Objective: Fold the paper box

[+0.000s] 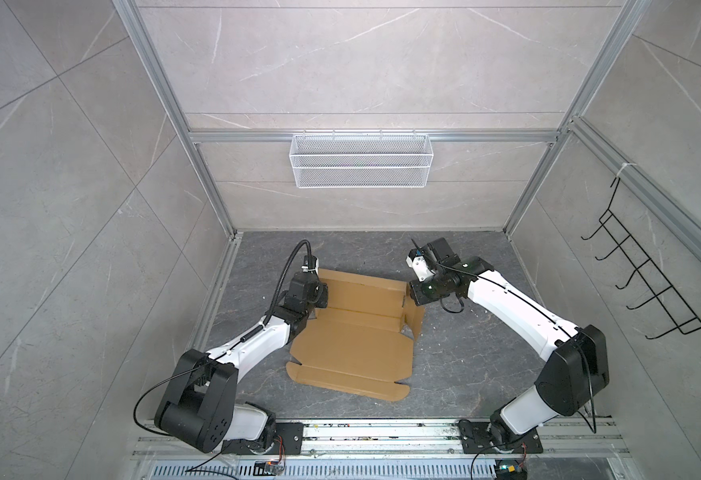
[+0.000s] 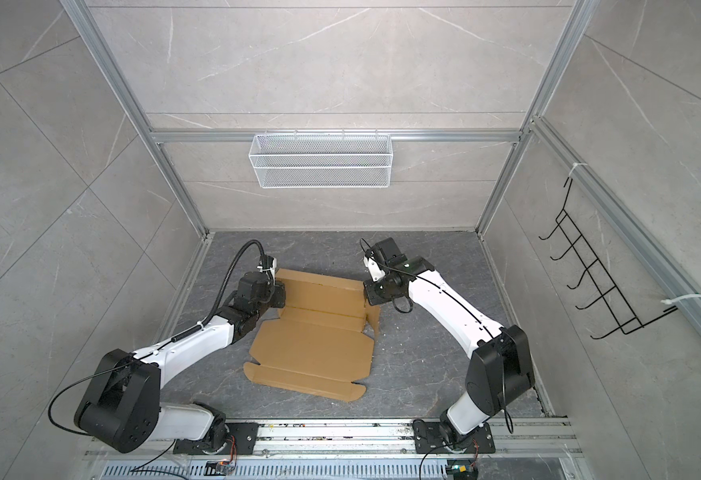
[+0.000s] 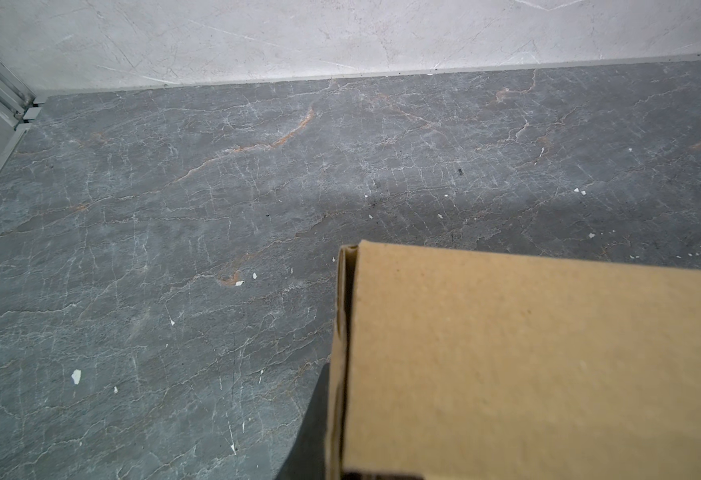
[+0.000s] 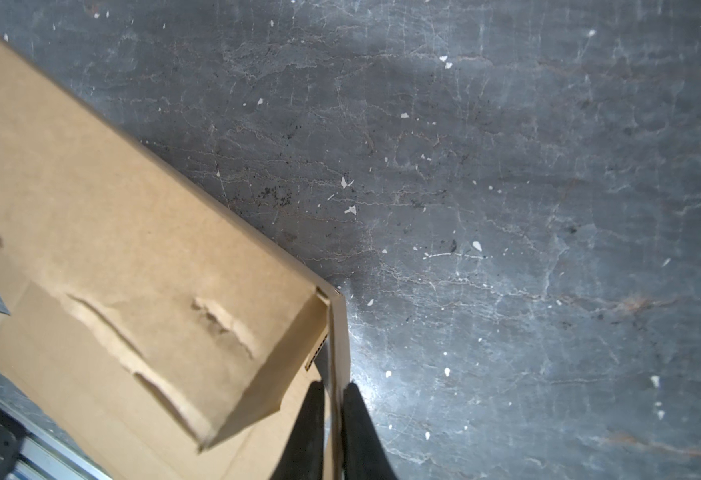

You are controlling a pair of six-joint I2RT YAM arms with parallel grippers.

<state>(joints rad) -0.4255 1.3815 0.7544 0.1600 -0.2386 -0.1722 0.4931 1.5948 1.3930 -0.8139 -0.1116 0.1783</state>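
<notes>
The paper box (image 1: 353, 349) (image 2: 311, 349) is a brown cardboard blank on the dark stone table. Its near panels lie flat, and its far strip is raised between the two arms. My left gripper (image 1: 321, 293) (image 2: 280, 293) is at the far left corner. In the left wrist view a cardboard panel (image 3: 527, 353) covers the jaws, and one dark finger (image 3: 311, 424) shows beside its edge. My right gripper (image 1: 410, 291) (image 4: 334, 388) is shut on a thin upright wall of the box (image 4: 112, 249) at the far right corner. A side flap (image 1: 415, 320) stands up there.
A white wire mesh basket (image 1: 361, 160) hangs on the back wall. A black wire hook rack (image 1: 652, 282) is fixed to the right wall. Aluminium posts frame the cell, and the arms' base rail (image 1: 382, 432) runs along the front edge. Small white flecks (image 4: 350, 210) dot the table.
</notes>
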